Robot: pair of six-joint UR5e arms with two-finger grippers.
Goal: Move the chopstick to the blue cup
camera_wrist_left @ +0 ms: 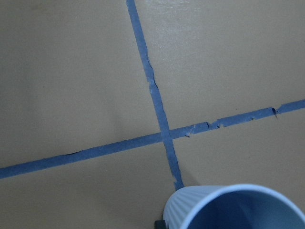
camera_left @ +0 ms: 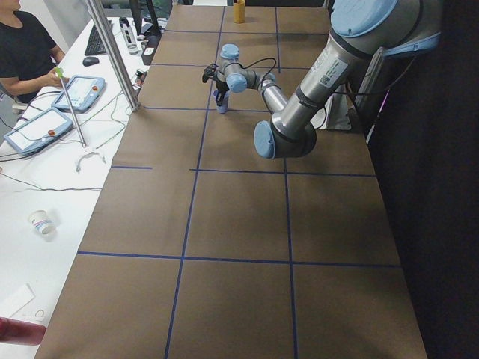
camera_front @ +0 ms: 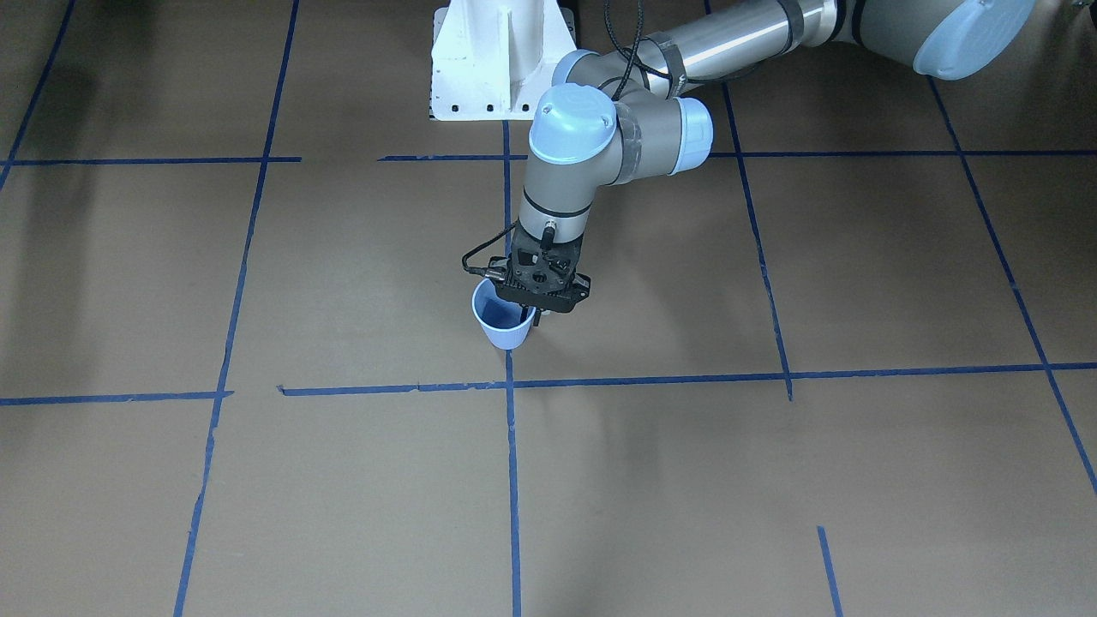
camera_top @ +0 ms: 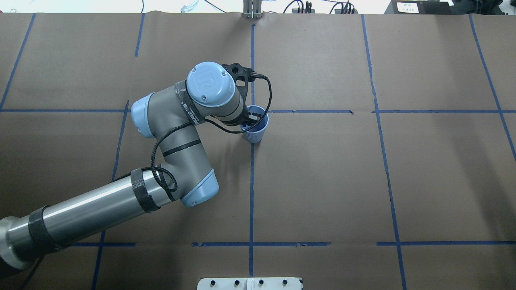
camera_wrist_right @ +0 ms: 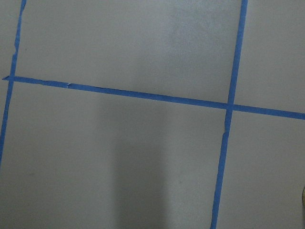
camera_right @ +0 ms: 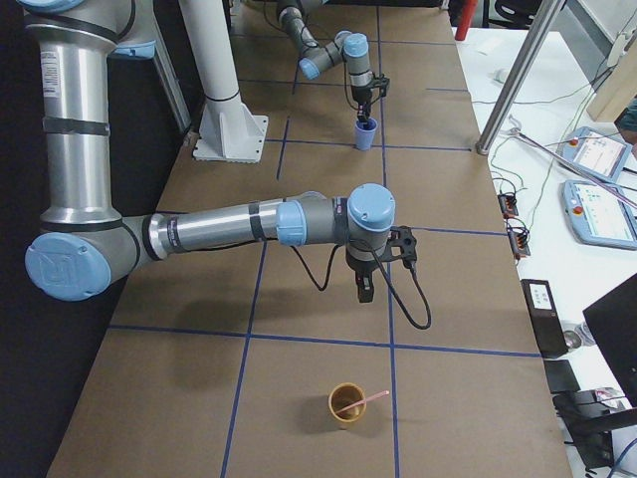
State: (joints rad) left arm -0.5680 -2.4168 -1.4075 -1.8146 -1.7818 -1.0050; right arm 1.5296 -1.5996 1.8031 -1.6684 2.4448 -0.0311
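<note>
The light-blue ribbed blue cup (camera_front: 500,327) (camera_top: 257,131) (camera_right: 365,135) stands upright where two tape lines cross, mid-table. My left gripper (camera_front: 533,315) (camera_top: 250,119) comes down on its rim, one finger outside the wall and the other inside, shut on the wall. In the left wrist view the blue cup (camera_wrist_left: 228,210) fills the bottom edge. The pinkish chopstick (camera_right: 364,401) leans in a tan cup (camera_right: 344,408) at the table's right end. My right gripper (camera_right: 361,295) hangs over bare paper short of that tan cup. I cannot tell whether it is open or shut.
Brown paper with blue tape lines (camera_wrist_right: 143,94) covers the table. The white robot base (camera_front: 488,68) stands at the robot's edge. A side bench with tablets (camera_left: 37,129), cables and a seated person (camera_left: 26,45) runs along the far edge.
</note>
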